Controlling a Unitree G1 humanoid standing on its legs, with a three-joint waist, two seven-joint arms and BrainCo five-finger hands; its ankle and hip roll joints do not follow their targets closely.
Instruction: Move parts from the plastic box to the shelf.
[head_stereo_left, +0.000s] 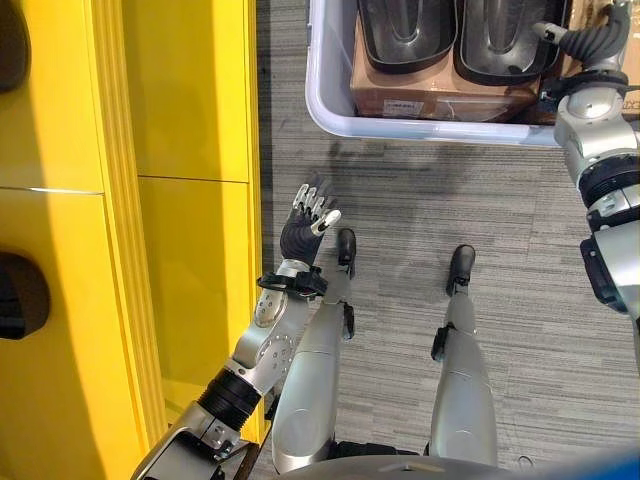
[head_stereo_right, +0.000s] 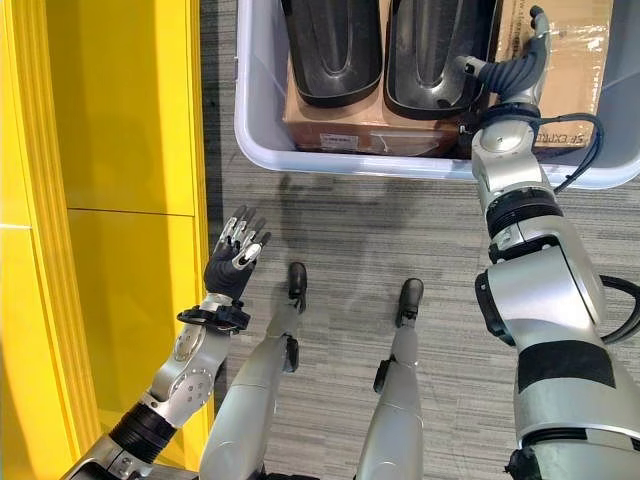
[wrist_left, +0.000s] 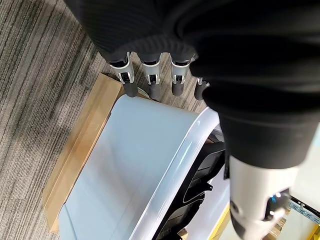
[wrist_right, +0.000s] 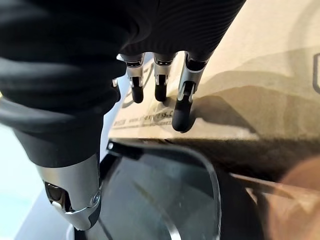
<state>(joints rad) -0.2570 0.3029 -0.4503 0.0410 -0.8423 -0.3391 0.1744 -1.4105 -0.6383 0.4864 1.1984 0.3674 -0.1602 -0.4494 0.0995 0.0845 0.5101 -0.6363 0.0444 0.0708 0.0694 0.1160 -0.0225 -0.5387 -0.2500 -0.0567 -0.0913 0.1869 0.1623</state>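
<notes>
Black parts (head_stereo_right: 385, 55) in plastic box (head_stereo_right: 262, 130), right robot hand (head_stereo_right: 510, 65) over them (fingers relaxed), left robot hand (head_stereo_right: 232, 262) spread.

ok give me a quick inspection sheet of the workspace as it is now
surface: grey striped carpet floor
job's things: pale plastic box on the floor, two black moulded parts lying side by side in it on cardboard boxes; yellow shelf on the robot's left
clutter: nothing seen
hands: left hand raised over the floor beside the shelf, fingers straight, holding nothing; right hand reaching into the box over the right-hand part, fingers relaxed, nothing held
cables: black cable at the right wrist, looping over the box rim
surroundings: flat wooden board on the floor under the box
</notes>
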